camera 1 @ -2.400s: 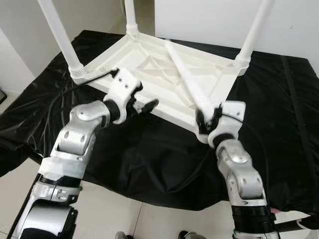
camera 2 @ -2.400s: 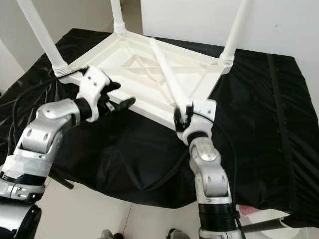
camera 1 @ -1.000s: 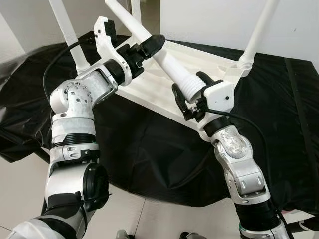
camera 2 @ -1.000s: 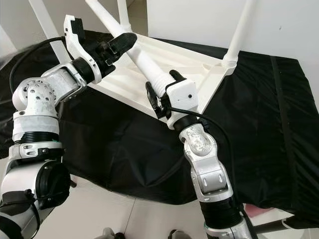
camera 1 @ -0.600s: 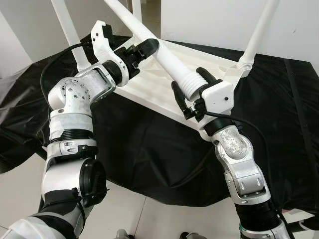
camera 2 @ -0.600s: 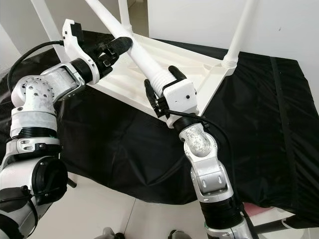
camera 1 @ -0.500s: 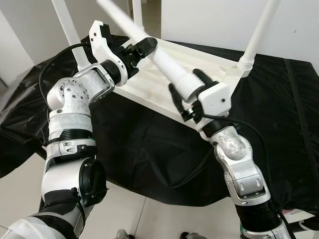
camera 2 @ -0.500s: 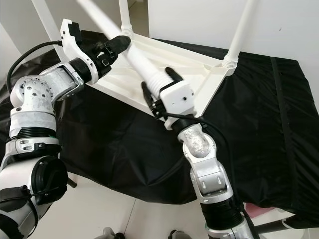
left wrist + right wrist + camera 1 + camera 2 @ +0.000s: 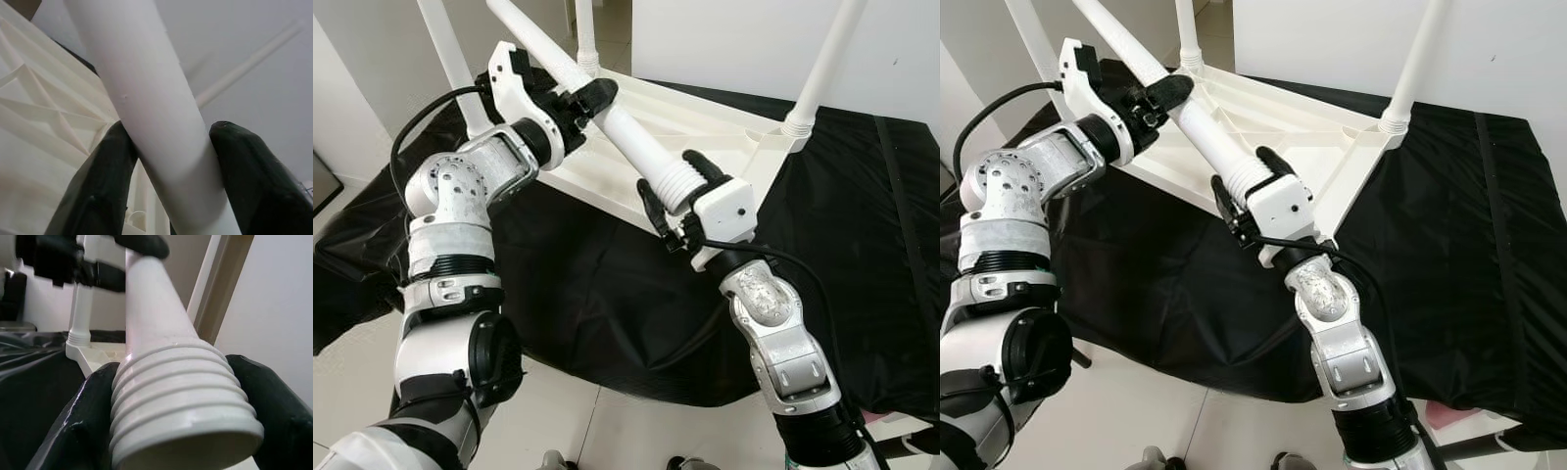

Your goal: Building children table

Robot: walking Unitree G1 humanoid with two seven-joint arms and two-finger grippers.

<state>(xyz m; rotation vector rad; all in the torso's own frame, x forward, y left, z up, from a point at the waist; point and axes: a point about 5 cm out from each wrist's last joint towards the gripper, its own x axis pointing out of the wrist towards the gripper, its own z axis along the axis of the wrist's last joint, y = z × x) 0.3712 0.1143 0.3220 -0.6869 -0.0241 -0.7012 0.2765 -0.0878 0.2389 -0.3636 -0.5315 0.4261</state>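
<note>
A white plastic table (image 9: pixel 729 132) lies upside down on a black sheet. Three legs stand up from its corners: left (image 9: pixel 448 54), back (image 9: pixel 584 34) and right (image 9: pixel 822 69). A loose fourth leg (image 9: pixel 625 135) hangs slanted in the air over the table's near side. My left gripper (image 9: pixel 582 98) is shut on its smooth shaft (image 9: pixel 156 122), one finger (image 9: pixel 100 191) on each side. My right gripper (image 9: pixel 671 196) is shut on its ribbed threaded end (image 9: pixel 181 396), which points down towards me. The table's near corner is hidden behind my right wrist.
The black sheet (image 9: pixel 578 284) drapes over the low surface and down to the pale tiled floor (image 9: pixel 548 431) in front. A white wall (image 9: pixel 734 39) rises behind. Black cables (image 9: pixel 421 127) loop off both arms.
The leg first lay flat on the table's underside with only my right gripper on it. Both grippers now hold it raised, and over the last second it slid slightly left and lower.
</note>
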